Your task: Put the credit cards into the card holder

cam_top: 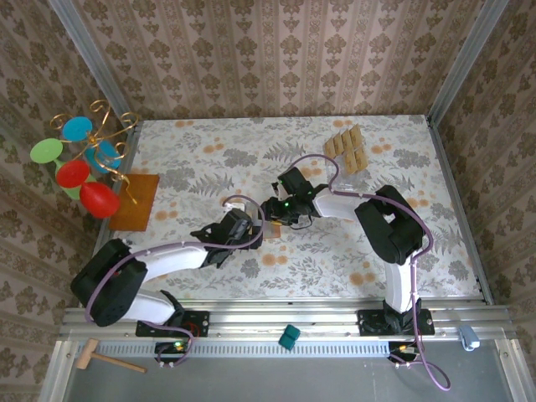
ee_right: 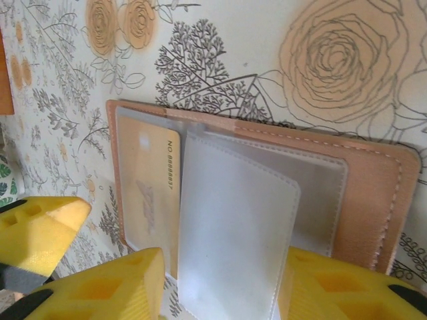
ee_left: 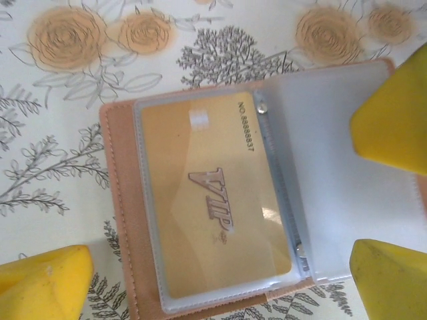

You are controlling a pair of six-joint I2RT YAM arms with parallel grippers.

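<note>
Nearest the arms, the left fingers (ee_left: 40,283) were spread wide, nothing held, over the open card holder (ee_left: 119,200) at mid-tabletop (cam_top: 452,184). One gold card (ee_left: 200,267) sat in its left sleeve. The right fingers (ee_right: 100,287) were half apart, flanking a clear sleeve leaf (ee_right: 233,233); grip couldn't be told. Spare credit cards (cam_top: 347,149) lay by the far edge.

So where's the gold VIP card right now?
In the left wrist view, the VIP card sits inside a clear sleeve on the left half of the open holder, which lies on the flowery table.
</note>
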